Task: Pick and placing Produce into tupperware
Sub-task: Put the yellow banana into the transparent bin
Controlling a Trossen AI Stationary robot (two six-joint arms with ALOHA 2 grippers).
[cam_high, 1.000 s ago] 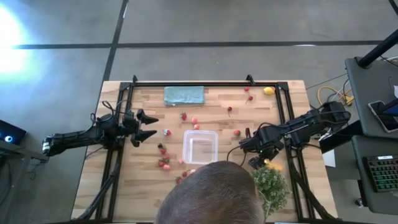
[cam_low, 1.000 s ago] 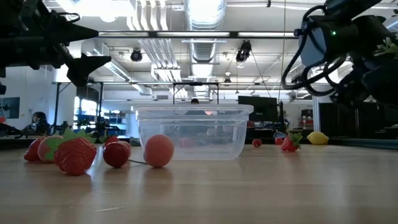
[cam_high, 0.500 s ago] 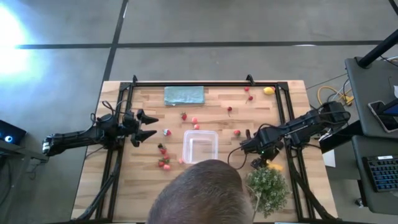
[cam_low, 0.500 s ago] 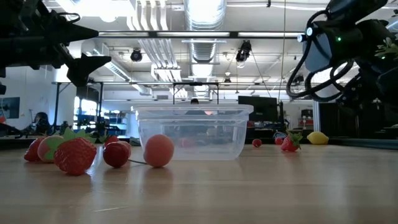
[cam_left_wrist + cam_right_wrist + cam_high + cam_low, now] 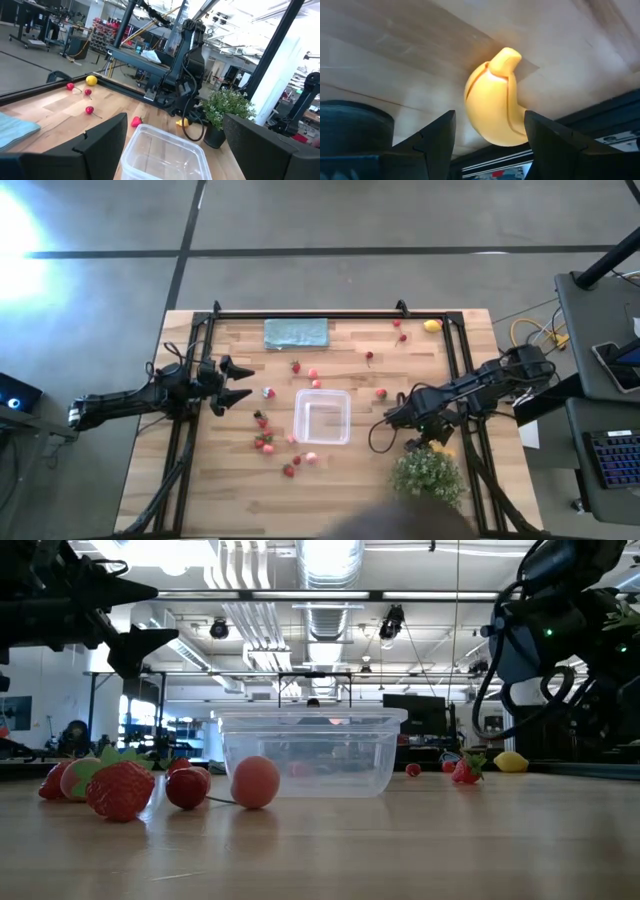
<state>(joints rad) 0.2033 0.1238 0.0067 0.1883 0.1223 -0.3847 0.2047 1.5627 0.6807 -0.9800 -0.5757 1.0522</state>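
The clear square tupperware (image 5: 322, 417) stands mid-table, with nothing in it. Red and pink strawberries lie around it: a cluster (image 5: 264, 440) at its left near side, and others (image 5: 313, 374) toward the far edge. A lemon (image 5: 431, 326) lies at the far right. The yellow banana (image 5: 495, 107) lies on the wood near the right rail. My right gripper (image 5: 490, 114) slants down over it, open, one finger on either side. My left gripper (image 5: 245, 382) hovers open and level, left of the tupperware (image 5: 165, 155).
A bushy green plant (image 5: 430, 475) stands close to the near side of my right gripper. A teal cloth (image 5: 296, 333) lies at the far edge. Black frame rails (image 5: 458, 370) run along the table's sides and back. Mostly bare wood lies on the tupperware's near side.
My right gripper has sunk a little and tipped further down toward the banana, its gap unchanged. A person's head that covered the table's near edge has mostly drawn back out of the high view.
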